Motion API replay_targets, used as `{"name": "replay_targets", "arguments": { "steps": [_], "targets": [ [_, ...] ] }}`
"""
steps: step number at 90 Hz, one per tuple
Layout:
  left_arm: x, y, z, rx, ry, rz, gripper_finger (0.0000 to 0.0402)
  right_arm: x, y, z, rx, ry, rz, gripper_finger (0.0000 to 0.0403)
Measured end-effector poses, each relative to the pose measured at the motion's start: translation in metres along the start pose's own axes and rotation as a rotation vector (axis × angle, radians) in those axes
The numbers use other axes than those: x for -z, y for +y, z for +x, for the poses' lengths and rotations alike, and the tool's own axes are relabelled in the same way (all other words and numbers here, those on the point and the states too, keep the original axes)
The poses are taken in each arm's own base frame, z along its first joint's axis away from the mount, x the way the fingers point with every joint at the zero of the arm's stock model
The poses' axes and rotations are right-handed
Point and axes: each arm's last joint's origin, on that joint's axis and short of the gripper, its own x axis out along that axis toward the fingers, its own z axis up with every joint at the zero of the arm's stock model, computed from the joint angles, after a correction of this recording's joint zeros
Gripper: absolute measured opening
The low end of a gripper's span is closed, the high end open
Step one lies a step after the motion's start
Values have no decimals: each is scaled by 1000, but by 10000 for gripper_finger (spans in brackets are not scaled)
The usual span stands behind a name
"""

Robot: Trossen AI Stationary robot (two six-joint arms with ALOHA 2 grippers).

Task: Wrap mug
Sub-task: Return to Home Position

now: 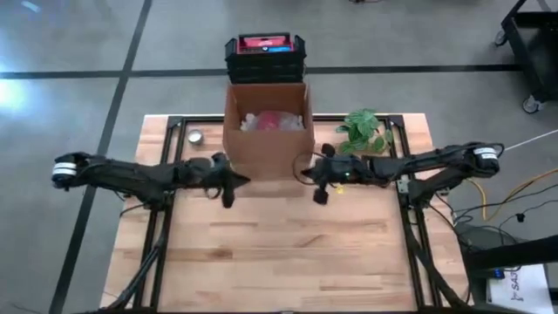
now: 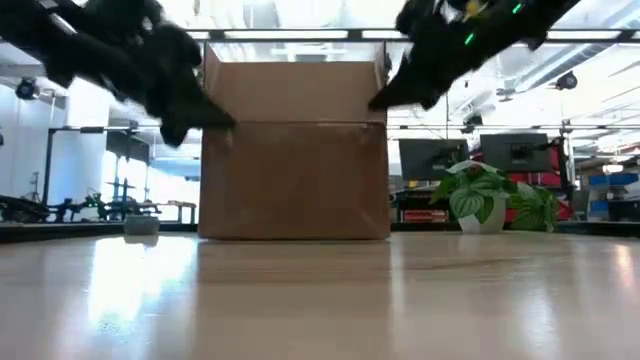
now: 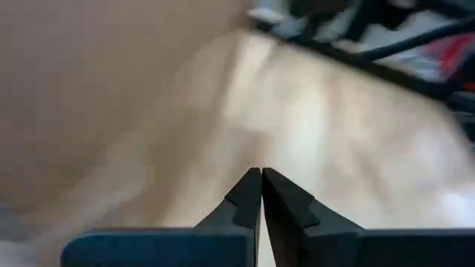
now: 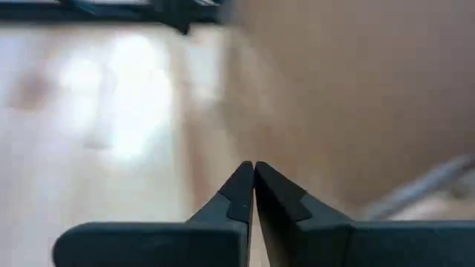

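The packing itself looks finished, so the step in hand is judged to be the retreat to the rest pose. The wrapped mug lies inside the open cardboard box, which stands at the rear middle of the counter; the mug shows only as a pale, partly pinkish bundle, its own shape not readable. The left end effector is pinched fully together, fingertips meeting, with nothing between them. The right end effector is the same, closed and empty. In the high view the two flank the box's front corners, left arm at the left corner and right arm at the right, each just beside the cardboard and raised off the counter. The next move probably calls for each arm to draw back and away from the box without clipping its walls or flaps, the right arm also keeping clear of the potted plant near it. Only the high view looks into the box and confirms the bundle. The low view sees just the box's plain front wall, but shows the air beneath both arms. The wrist views alone settle the finger state. A small round object sits left of the box.
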Motion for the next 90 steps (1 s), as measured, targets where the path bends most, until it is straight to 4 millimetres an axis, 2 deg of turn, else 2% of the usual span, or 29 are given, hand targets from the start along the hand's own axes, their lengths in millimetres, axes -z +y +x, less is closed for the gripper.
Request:
{"name": "replay_targets", "arguments": {
  "steps": [12,21,35,53,62,74,82,90],
  "targets": [
    [-7,-20,-27,61,-90,83,0,1,7,-25,-92,-28,40,0],
    [-5,-22,-43,68,-91,118,0,18,7,-37,-138,-34,85,0],
    [1,-15,-58,74,-124,142,0,48,4,-53,-152,-121,130,0],
    [21,-3,-69,67,-144,116,0,75,2,-69,-197,-173,113,0],
    [28,1,-72,32,-147,68,0,83,1,-78,-215,-178,243,0],
    [26,2,-73,26,-166,58,0,86,0,-84,-233,-183,397,0],
    [26,2,-73,24,-166,48,0,92,0,-88,-224,-156,321,0],
    [26,2,-72,24,-165,56,0,112,0,-88,-222,-143,261,0]
  ]
}}
